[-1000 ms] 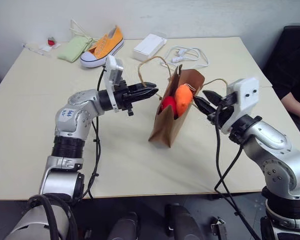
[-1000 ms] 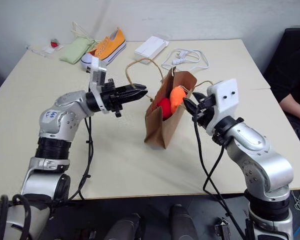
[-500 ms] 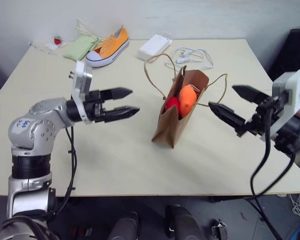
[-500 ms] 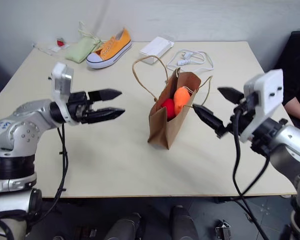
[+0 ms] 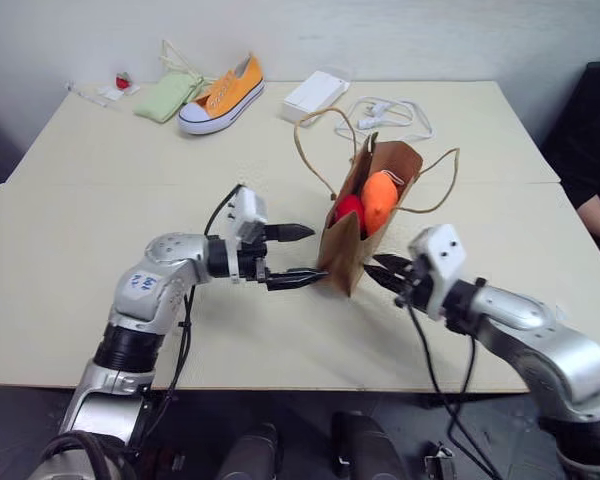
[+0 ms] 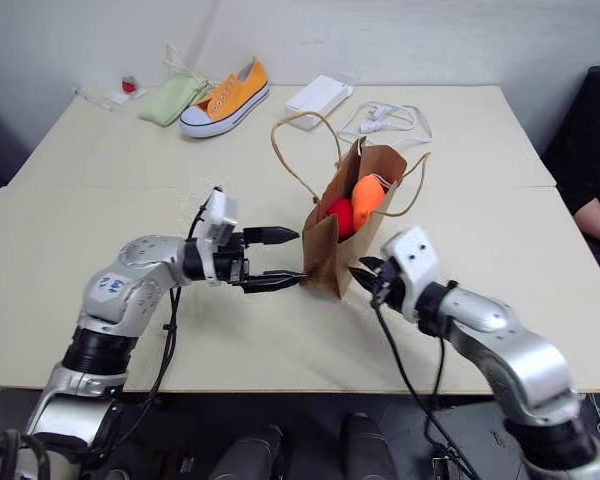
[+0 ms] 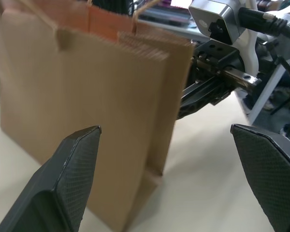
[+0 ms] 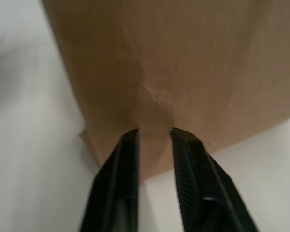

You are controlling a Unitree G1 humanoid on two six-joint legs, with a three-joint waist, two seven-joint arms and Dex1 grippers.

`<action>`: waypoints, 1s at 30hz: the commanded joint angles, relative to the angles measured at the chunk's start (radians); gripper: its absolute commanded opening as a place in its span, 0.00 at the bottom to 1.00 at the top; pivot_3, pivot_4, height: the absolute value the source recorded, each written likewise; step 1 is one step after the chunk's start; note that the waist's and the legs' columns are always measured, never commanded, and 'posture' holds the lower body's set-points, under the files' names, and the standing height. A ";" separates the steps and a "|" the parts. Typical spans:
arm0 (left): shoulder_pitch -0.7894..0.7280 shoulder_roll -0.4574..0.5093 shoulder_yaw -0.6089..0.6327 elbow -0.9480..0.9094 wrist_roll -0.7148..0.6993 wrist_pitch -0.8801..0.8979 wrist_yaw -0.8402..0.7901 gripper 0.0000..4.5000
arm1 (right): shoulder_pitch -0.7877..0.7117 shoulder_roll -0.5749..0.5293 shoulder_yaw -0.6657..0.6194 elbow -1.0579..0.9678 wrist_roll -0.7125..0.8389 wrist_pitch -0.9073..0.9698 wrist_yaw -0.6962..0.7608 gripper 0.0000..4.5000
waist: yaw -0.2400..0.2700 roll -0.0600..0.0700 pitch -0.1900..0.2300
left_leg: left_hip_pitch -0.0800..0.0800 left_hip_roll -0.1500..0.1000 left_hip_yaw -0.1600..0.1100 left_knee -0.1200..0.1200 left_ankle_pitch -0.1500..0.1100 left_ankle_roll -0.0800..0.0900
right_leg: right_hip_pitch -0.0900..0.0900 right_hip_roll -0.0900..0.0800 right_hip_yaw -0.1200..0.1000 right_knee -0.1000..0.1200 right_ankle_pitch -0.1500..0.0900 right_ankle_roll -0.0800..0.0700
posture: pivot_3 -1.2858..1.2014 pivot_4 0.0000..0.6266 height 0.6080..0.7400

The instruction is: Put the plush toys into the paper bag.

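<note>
At frame centre I see the brown kraft paper bag [image 5: 355, 245] standing upright on the beige table [image 5: 100, 200], holding the orange fish-like plush [image 5: 378, 200] and smaller red plush [image 5: 348, 210], my left gripper [image 5: 298, 256] spread wide beside it, my right gripper [image 8: 153, 134] nearly closed at its base, holding nothing.

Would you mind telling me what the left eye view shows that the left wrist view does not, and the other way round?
Left eye view alone: the orange plush fish and red plush toy sitting in the bag's mouth, plus the sneaker at the table's far edge. Left wrist view alone: the left gripper's textured pads spread wide, seen close. Both share the paper bag and the right gripper beside it.
</note>
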 commanded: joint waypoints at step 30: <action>-0.167 -0.268 0.035 0.356 0.186 -0.262 0.235 0.31 | -0.009 0.156 0.026 0.051 -0.215 -0.121 0.074 0.00 | 0.006 0.000 0.000 | -0.001 -0.001 0.000 0.001 0.000 0.000 | 0.000 0.000 0.000 0.000 0.000 0.000 | 0.52 0.24 1.00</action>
